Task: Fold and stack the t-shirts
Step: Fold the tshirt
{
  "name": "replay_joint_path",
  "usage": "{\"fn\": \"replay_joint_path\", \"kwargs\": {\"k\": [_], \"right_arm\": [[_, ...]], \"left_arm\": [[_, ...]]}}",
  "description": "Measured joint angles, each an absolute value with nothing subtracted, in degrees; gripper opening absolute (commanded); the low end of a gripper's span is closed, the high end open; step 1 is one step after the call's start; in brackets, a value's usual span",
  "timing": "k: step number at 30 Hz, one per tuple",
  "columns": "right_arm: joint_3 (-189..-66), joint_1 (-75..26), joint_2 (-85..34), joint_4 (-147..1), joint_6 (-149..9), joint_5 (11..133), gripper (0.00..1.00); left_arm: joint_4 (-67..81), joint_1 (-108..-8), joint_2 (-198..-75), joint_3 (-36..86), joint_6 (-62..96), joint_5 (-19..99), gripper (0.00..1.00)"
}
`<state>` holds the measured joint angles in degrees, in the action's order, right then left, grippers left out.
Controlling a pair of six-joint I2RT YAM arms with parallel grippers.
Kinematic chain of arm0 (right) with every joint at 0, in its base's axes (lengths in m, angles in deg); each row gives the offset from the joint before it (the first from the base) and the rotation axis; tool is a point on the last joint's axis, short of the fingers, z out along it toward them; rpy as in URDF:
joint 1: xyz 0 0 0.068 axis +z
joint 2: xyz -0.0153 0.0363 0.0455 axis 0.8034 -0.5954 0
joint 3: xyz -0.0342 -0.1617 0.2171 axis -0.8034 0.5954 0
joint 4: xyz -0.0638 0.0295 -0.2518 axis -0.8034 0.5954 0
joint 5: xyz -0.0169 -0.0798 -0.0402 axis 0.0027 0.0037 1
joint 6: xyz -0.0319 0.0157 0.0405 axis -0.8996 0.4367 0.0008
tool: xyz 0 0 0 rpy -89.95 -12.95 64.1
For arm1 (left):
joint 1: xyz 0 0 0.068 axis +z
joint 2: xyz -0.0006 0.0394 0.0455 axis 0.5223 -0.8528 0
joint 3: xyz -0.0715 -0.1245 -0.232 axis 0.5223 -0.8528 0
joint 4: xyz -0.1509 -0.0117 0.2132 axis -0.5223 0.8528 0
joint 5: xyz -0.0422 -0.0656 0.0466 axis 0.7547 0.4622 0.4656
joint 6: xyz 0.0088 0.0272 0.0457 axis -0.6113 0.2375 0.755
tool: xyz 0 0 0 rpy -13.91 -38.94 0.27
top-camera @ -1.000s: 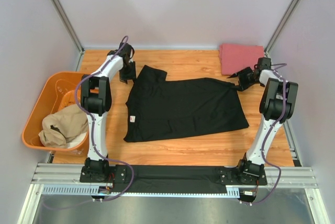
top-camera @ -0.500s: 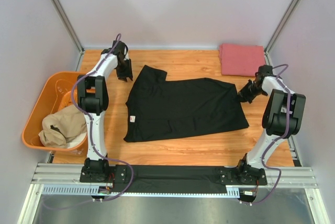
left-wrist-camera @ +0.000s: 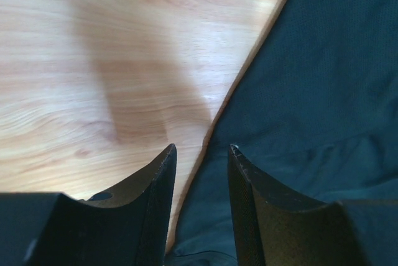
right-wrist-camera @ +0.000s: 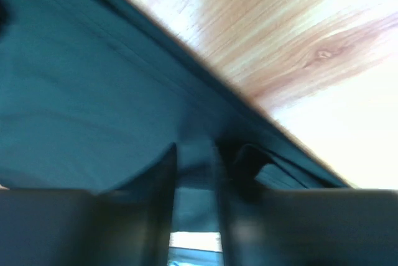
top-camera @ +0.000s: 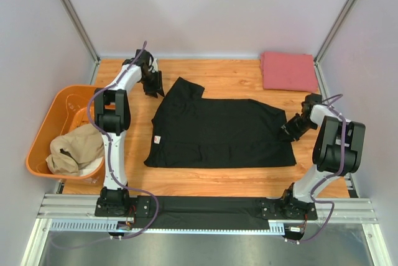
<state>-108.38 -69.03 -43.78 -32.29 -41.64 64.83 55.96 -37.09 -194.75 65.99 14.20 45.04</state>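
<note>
The black t-shirt point(top-camera: 221, 132) lies spread flat across the middle of the wooden table point(top-camera: 236, 79), its small white label point(top-camera: 157, 140) near the left edge, and I am at two of its edges ready to make a fold. My left gripper point(top-camera: 155, 85) sits at the far-left corner of the cloth. In the wrist view its fingers stand a narrow gap apart, straddling the shirt's edge, with bare wood on one side and black fabric on the other, and they are not yet biting. My right gripper point(top-camera: 290, 130) is at the right-hand edge. Its fingers are close together with cloth between them, but that view is blurred and I cannot tell whether I have it clamped. To do this well, I think I should push my left fingers a little further over the edge before closing, so I catch the cloth itself and not just the hem's lip. I should also confirm the right-hand hold, then lift both sides evenly so the fabric does not skew or bunch. The pinkish-red t-shirt point(top-camera: 287, 70) lies folded at the far right corner, likely the stacking spot. The tan t-shirt point(top-camera: 74, 148) sits crumpled in the orange tub point(top-camera: 62, 105).
</note>
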Motion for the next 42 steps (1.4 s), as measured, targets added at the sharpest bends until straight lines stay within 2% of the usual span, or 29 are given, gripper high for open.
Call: {"fn": "replay_joint_path", "kwargs": {"k": [1,2,5,13,16,19,32,37,42], "right_arm": [[-108.34,-69.07,-43.32,-32.14,-41.95,64.69,0.41],[-108.47,-69.05,-42.93,-32.05,-42.21,65.02,0.51],[-111.0,-68.42,-42.82,-31.61,-44.53,66.31,0.56],[-138.06,-61.29,-52.92,-30.0,-54.75,71.49,0.51],[-144.51,-58.6,-56.92,-29.36,-58.47,73.44,0.43],[-145.62,-56.51,-58.89,-27.9,-61.57,75.62,0.35],[-145.23,-51.61,-60.94,-24.49,-70.16,85.22,0.39],[-145.08,-50.89,-63.28,-24.6,-71.32,86.42,0.32],[-143.72,-50.95,-63.94,-24.75,-72.04,88.02,0.29]], "left_arm": [[55.9,-37.09,-194.93,65.99,14.48,45.89,0.46],[55.79,-37.09,-195.04,65.99,14.7,46.57,0.46],[55.17,-37.09,-195.26,65.99,15.21,48.62,0.44],[53.95,-37.11,-197.2,67.49,15.45,52.14,0.38],[53.75,-37.11,-197.51,67.41,15.03,52.69,0.36],[53.1,-37.11,-197.49,67.3,14.66,53.21,0.36],[52.44,-37.11,-197.49,66.25,13.28,53.87,0.34],[52.44,-37.11,-197.49,66.25,13.13,53.87,0.33],[52.46,-37.11,-197.49,66.25,13.13,53.89,0.33]]}}
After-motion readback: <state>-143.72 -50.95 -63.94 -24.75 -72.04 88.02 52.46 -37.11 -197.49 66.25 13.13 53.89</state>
